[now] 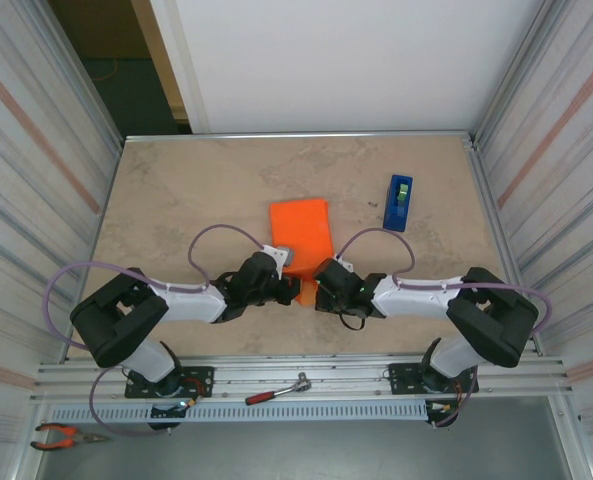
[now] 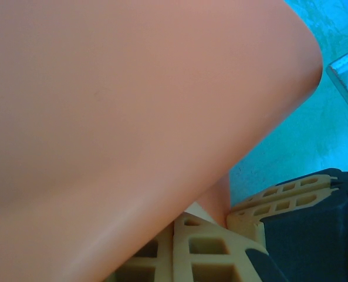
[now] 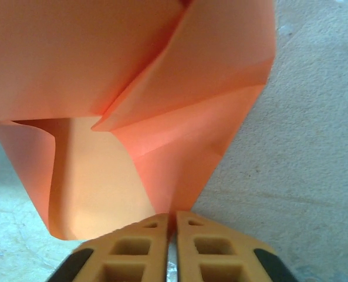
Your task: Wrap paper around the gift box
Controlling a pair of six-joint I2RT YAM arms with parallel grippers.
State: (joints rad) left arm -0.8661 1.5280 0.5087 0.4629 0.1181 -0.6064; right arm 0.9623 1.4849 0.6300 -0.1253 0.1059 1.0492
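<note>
The orange paper point(image 1: 301, 232) lies folded in the middle of the table, its near end reaching down between the two grippers. My left gripper point(image 1: 290, 287) is shut on the paper's near edge; in the left wrist view the sheet point(image 2: 121, 117) curves over the fingers point(image 2: 197, 247) and a strip runs down between them. My right gripper point(image 1: 318, 283) is closing on a folded corner of the paper point(image 3: 185, 158), which lies between the fingertips point(image 3: 156, 226). The gift box is hidden by the paper.
A blue tape dispenser point(image 1: 398, 202) stands right of the paper. A red-handled ratchet point(image 1: 276, 390) lies on the front rail, with pliers point(image 1: 61, 435) at the lower left. Metal walls close in both sides of the table point(image 1: 176, 200).
</note>
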